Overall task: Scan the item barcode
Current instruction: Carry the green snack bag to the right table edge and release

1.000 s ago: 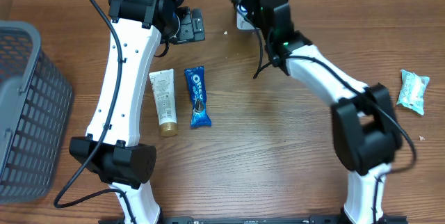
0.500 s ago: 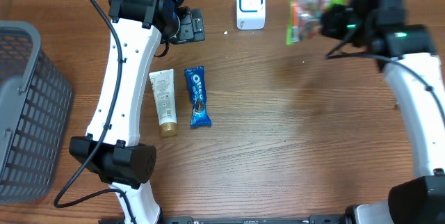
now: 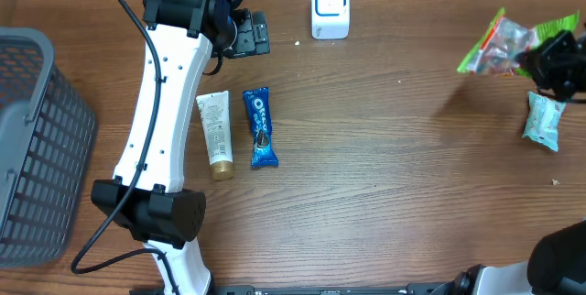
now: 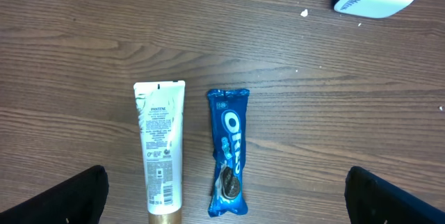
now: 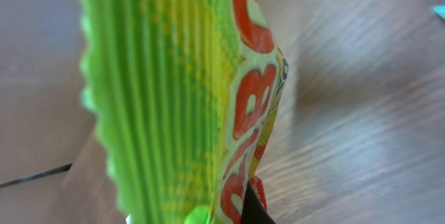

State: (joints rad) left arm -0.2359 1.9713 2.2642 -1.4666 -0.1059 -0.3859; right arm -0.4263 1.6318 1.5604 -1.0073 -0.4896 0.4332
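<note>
The right gripper (image 3: 540, 57), clamped on the green snack bag (image 3: 494, 46), has swung away from the scanner (image 3: 330, 6), now far off to its left. So the scan is probably done, though the barcode is hidden. The left gripper (image 3: 245, 34) waits wide apart.

Green snack bag (image 3: 495, 49) aloft, far right

Wood-grain table (image 3: 385, 203). Base-ward of the left gripper (image 3: 247, 34) lie a white Pantene tube (image 4: 160, 147) and a blue Oreo pack (image 4: 229, 151), parallel, side by side, not touching. White scanner block (image 3: 330, 6) off to that gripper's right, with a white crumb (image 3: 298, 43) between them. Grey mesh basket (image 3: 37, 148) well off to its left. Pale teal packet (image 3: 544, 119) lies flat, just base-ward of the right gripper (image 3: 558, 61).
</note>
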